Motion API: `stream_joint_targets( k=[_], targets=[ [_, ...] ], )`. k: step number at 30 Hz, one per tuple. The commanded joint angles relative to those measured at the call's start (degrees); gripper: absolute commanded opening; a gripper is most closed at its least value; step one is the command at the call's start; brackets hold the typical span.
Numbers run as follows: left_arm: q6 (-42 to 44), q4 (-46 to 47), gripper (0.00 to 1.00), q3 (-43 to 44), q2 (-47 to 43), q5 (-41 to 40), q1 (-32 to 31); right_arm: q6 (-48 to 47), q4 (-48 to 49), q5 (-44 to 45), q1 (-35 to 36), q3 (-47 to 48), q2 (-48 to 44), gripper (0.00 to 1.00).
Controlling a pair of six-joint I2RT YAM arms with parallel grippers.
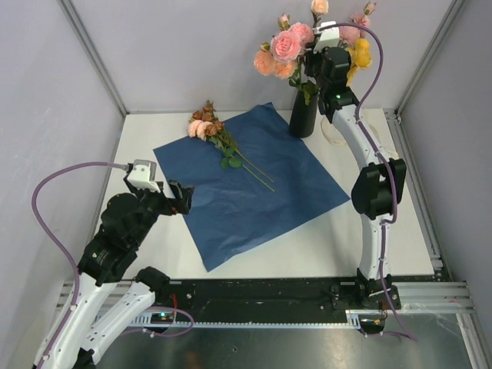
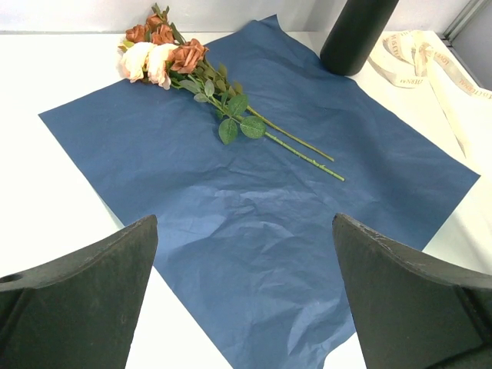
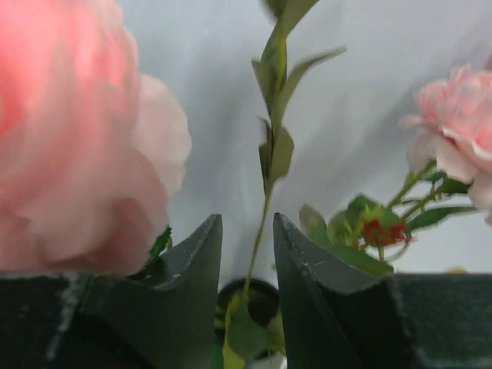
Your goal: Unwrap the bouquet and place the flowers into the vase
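**A:** Starting on the left: why is the left arm (image 1: 123,223) sitting by the near-left edge of the paper?

**B:** Standing by, I'd guess. Its jaws are spread wide and empty over the blue paper sheet (image 1: 254,184), which lies unfolded on the worktop (image 1: 146,138).

**A:** And on the sheet?

**B:** A small bunch of cream and brownish-red roses (image 2: 161,58) lies on its far-left part, stems pointing toward the middle. Further right, at the sheet's far corner, the black vase (image 1: 303,115) holds pink, peach and yellow roses (image 1: 288,44).

**A:** And the right arm (image 1: 373,188)?

**B:** It's above the vase mouth. Its jaws are slightly parted around a thin leafy stem (image 3: 280,150), probably so it settles in.

**A:** Anything unclear?

**B:** I can't tell whether either jaw touches the stem, because blurred blooms crowd that wrist view. The cream ribbon (image 2: 415,54) runs out of frame.
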Motion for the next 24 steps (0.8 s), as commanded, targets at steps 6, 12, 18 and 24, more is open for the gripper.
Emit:
stream_joint_targets(
  k=[6,12,18,24],
  targets=[
    [0.62,1.3,1.0,-0.33,-0.53,-1.0,-0.31,8.16,-5.76,-0.43,1.97,-16.13,-23.89,0.51],
    [0.44,1.31,1.0,-0.37,-1.12,-1.66,-0.31,13.06,-6.82,-2.16,5.09,-36.48,-39.13,0.51],
    [0.12,1.29,1.0,-0.57,-2.28,-4.34,-0.31,12.31,-3.73,-4.74,12.37,-54.36,-46.58,0.48],
    [0.17,1.31,1.0,-0.69,-2.12,-4.51,-0.31,5.92,-0.66,-4.72,21.7,-60.34,-40.9,0.48]
  ],
)
